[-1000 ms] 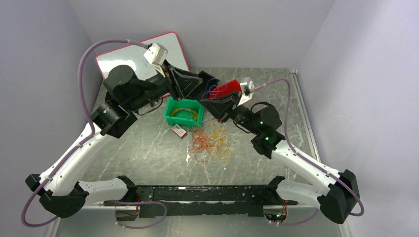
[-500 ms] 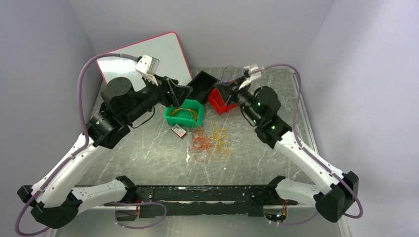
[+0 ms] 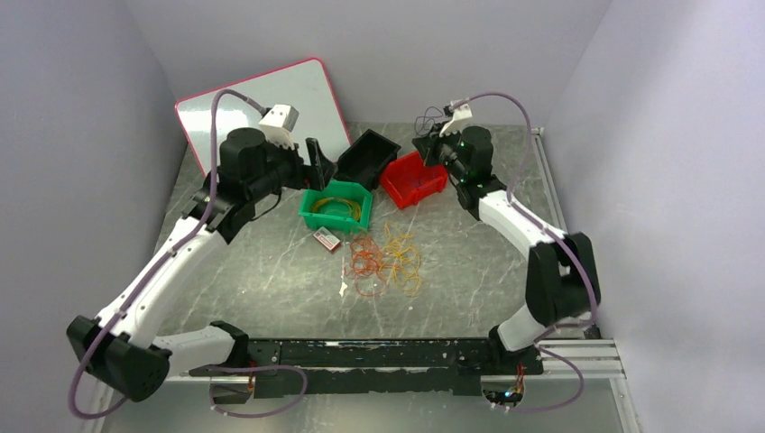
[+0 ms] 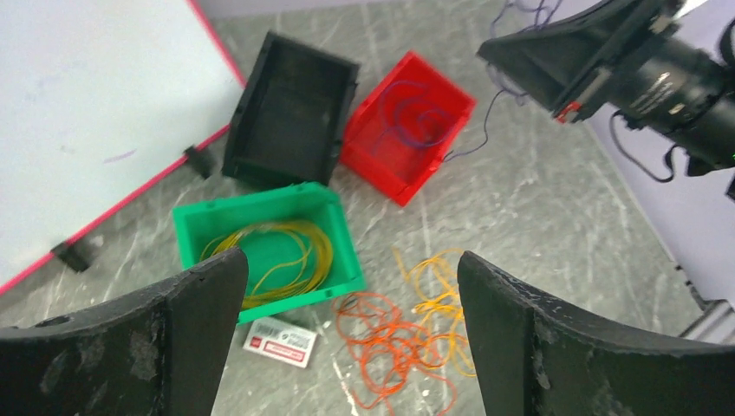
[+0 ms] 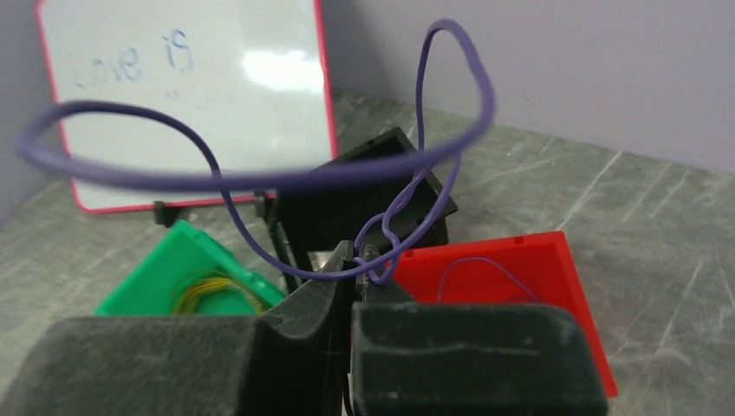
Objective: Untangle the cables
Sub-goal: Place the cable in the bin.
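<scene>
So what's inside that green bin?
A coil of thin yellow cables lies on the floor of the green bin. Bare green plastic shows around it, and nothing else. Whatever might sit directly beneath the loops is covered by them.

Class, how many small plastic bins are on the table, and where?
3: the green plastic bin with yellow wire loops nearest, the black plastic bin behind it, the red plastic bin at right.

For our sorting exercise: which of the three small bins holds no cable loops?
The black bin, nearest the whiteboard: its inside is bare. The green bin holds yellow loops, the red bin purple loops.
</scene>
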Action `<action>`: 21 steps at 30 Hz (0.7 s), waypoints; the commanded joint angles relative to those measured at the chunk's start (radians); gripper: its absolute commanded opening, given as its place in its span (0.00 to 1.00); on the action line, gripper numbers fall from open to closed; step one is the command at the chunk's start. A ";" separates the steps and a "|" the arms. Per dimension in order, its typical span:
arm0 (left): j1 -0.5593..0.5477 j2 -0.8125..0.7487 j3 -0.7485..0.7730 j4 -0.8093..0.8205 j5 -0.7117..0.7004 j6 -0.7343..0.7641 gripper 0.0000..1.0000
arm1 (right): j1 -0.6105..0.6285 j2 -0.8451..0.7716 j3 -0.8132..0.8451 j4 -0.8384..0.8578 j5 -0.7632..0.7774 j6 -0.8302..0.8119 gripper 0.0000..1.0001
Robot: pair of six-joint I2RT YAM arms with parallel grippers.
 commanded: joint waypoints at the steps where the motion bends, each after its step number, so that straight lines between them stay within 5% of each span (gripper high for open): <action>1: 0.071 0.042 -0.016 -0.025 0.098 0.012 0.96 | -0.035 0.105 0.077 0.152 -0.112 -0.064 0.00; 15: 0.174 0.086 -0.117 0.101 0.189 0.083 0.98 | -0.105 0.393 0.238 0.217 -0.392 -0.092 0.00; 21: 0.202 0.112 -0.107 0.145 0.196 0.059 0.98 | -0.105 0.436 0.226 0.178 -0.393 -0.105 0.00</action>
